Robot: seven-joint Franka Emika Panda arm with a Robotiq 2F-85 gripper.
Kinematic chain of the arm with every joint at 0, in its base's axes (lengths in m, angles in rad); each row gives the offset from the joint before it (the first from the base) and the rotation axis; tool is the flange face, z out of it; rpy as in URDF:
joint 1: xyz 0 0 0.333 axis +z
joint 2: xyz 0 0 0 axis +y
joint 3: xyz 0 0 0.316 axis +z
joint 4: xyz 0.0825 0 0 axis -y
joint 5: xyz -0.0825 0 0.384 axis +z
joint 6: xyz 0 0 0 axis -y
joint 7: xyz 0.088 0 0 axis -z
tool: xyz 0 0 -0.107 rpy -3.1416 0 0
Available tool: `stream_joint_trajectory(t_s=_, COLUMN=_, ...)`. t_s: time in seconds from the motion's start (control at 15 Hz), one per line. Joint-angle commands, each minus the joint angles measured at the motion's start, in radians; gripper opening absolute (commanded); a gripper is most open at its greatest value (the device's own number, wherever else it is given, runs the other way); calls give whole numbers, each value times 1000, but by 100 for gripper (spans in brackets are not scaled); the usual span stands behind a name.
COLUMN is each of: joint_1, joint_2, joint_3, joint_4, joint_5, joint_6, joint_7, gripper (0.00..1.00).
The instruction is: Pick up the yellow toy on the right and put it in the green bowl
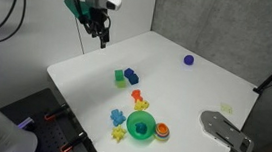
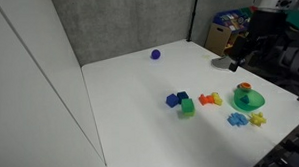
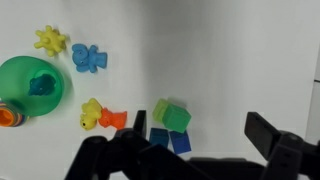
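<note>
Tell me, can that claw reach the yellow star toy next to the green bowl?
Probably yes: the claw hangs open, and the yellow toy lies uncovered beside the green bowl, with only a blue toy close by.

One white flat-topped table point(image 1: 185, 91) fills both exterior views. Behind the table: grey textured wall panel point(image 2: 127, 24). Along one table edge: tall plain white board point(image 2: 30, 88). Past the table's far corner: brown cardboard box point(image 2: 224, 39) among clutter. Light soft and even.

The toy point(image 3: 51, 40) is yellow, the bowl point(image 3: 18, 74) green (both plain)
</note>
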Motion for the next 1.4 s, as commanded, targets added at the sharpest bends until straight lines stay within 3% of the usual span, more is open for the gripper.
stream_joint_trajectory(t_s=0.0, joint_1=-25, joint_2=69, joint_3=-31, joint_4=-22, joint_5=-27, joint_6=58, joint_7=-5, gripper=100)
stream_joint_trajectory(t_s=0.53, joint_1=-99, joint_2=226, joint_3=-118, joint_4=-178, joint_5=-191, joint_6=338, joint_7=42, gripper=100)
stream_joint_trajectory(t_s=0.93, joint_1=-133, joint_2=361, joint_3=-206, joint_4=-197, joint_5=-191, joint_6=512, joint_7=33, gripper=100)
stream_joint_trajectory(t_s=1.33, joint_1=-120, joint_2=368, joint_3=-211, joint_4=-198, joint_5=-168, joint_6=501, joint_7=15, gripper=100)
